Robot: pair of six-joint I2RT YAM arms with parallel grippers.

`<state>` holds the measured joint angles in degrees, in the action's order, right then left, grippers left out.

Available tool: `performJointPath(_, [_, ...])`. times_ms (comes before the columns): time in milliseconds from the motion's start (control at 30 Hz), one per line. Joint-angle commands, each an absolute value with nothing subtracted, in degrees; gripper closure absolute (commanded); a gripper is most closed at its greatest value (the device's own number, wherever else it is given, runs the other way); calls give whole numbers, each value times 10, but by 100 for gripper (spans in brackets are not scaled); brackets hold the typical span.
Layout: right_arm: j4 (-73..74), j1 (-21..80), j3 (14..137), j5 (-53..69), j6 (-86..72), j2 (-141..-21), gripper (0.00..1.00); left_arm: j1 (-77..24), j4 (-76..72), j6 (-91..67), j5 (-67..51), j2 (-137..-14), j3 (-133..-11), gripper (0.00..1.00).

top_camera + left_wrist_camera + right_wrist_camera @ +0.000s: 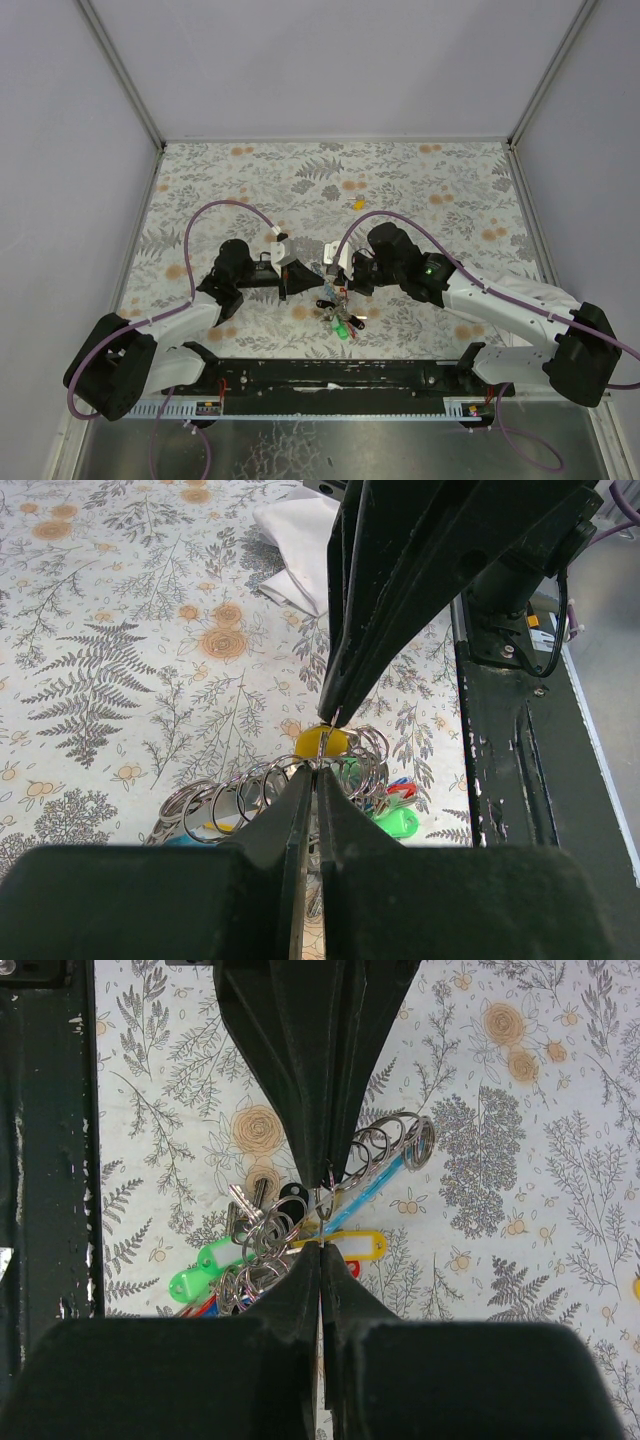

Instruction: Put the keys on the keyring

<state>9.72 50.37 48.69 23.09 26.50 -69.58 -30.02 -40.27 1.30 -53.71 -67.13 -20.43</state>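
The keyring (325,1203) is a thin silvery ring held up between both grippers above the flowered table. My right gripper (322,1245) is shut on its right edge, and my left gripper (325,1175) is shut on its left edge. In the left wrist view my left gripper (320,768) pinches the ring (331,726) below the right fingers (345,670). Under it lies a cluster of rings (250,790) and keys with green (205,1265), yellow (350,1245), red and black (290,1198) caps. In the top view the cluster (340,318) lies just in front of the meeting grippers (330,272).
A light-blue strip (375,1180) runs through several spare rings (395,1145). A lone yellow piece (358,204) lies farther back on the table. A white folded piece (300,560) lies behind the right fingers. The black base rail (330,372) runs along the near edge.
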Motion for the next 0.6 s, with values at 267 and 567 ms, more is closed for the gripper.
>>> performJointPath(267, [73, 511, 514, 213, 258, -693, 100, -305, -416, 9, -545, -677, -212, 100])
performJointPath(567, [74, 511, 513, 236, 261, -688, 100, -306, -416, 8, -543, -678, -212, 100])
